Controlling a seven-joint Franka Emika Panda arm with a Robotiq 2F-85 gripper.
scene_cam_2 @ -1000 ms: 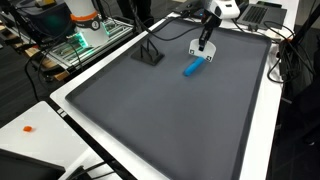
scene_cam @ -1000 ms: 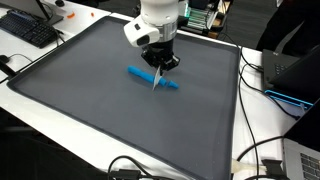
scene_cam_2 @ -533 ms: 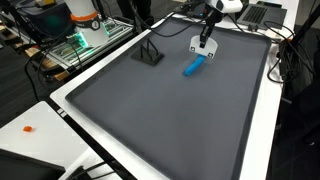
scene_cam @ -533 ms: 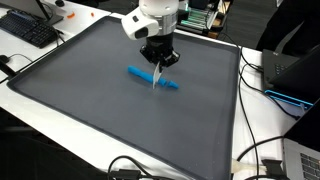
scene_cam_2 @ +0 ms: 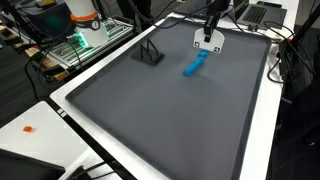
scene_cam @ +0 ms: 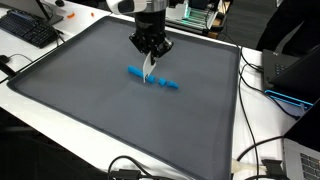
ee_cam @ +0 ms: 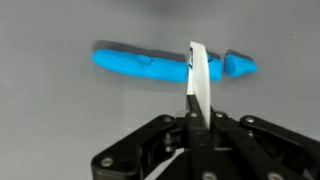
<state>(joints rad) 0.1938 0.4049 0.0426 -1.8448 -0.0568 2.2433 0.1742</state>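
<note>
**White blade in the grip, blue roll cut through near one end**

The end effector (scene_cam: 150,52) is clamped on a thin white flat blade (scene_cam: 150,68). The wrist view shows the blade (ee_cam: 197,75) edge-on, pinched between the two fingers with no gap to either side. It points straight down over a soft-looking blue roll (scene_cam: 152,78) that lies flat on the dark grey mat-covered worktop (scene_cam: 80,95), towards the far part of the mat.

As far as the pictures tell, picking up the blade is done. In an exterior view the blade (scene_cam_2: 207,41) appears broadside, with no bare mat showing between its lower edge and the roll (scene_cam_2: 196,66), so that view can't show whether it hangs clear of the roll.

From the wrist, the roll (ee_cam: 145,62) runs across the picture, and the blade crosses it close to one end. Just past that crossing there is a gap, and a short stub lies beyond it. My reading is that two cuts have been made there. They go right through, since the three parts lie slightly apart. The long remainder of the roll has a small mark on it.
</note>
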